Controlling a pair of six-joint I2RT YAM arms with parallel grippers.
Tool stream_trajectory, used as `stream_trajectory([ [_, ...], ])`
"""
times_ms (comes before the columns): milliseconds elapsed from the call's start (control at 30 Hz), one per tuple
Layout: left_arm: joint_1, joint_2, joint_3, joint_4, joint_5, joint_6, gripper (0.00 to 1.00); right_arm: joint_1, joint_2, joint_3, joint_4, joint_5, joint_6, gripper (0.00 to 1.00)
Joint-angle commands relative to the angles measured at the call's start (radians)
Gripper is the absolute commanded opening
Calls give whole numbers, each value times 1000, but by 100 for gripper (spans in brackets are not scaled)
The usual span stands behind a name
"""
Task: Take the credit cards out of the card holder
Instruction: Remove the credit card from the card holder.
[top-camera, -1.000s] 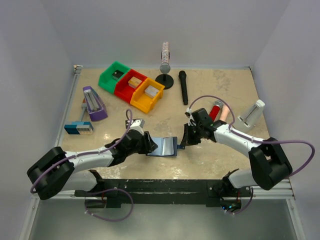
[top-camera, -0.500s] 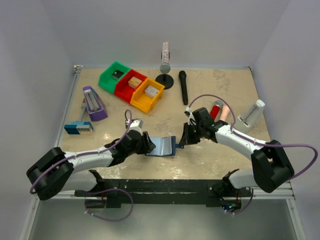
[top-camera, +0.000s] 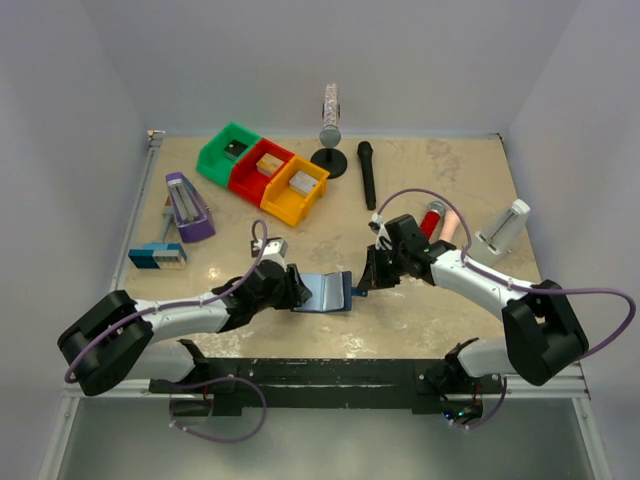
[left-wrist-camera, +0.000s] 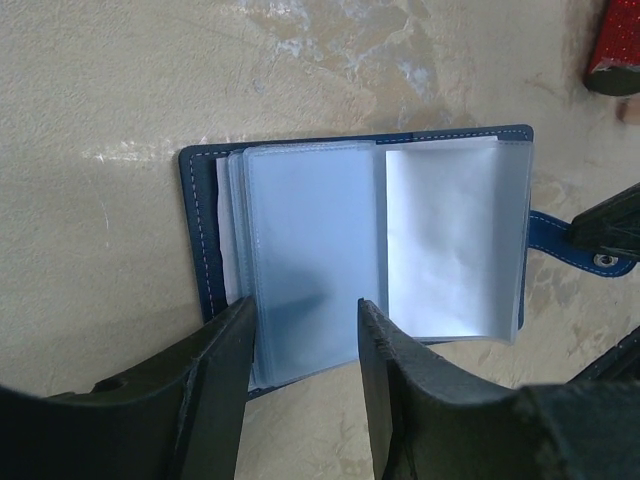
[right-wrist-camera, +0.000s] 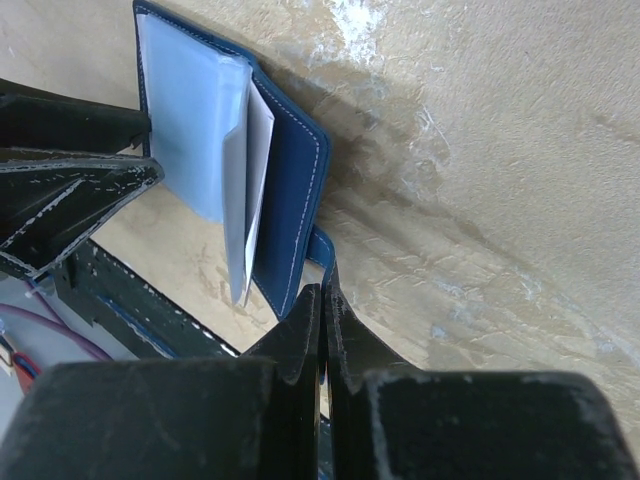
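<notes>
Card holder (top-camera: 322, 293) open crosswise, snap tab (left-wrist-camera: 552, 238) rightward

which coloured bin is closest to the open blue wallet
The orange-yellow plastic bin, rightmost of the row; the red bin and green bin sit farther off.

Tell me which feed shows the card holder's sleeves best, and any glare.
Left wrist: sharpest; the card holder is crisp, but white sheen washes out its right-hand sleeve, and the left gripper's fingers shade the lower left one. Right wrist: holder in focus but edge-on; the right gripper fills the bottom, dark. Top external: even light, holder too small for sleeve detail.
</notes>
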Motion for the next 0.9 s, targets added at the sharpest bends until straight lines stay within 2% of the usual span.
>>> stream_trajectory([
  [0, 4, 12, 31, 38, 31, 13, 49, 3, 4, 22, 30, -31, -14, 0],
  [367, 4, 69, 67, 119, 151, 53, 48, 3, 16, 23, 28, -47, -11, 0],
  [867, 4, 55, 83, 136, 169, 67, 48, 3, 18, 39, 5, -36, -19, 0],
])
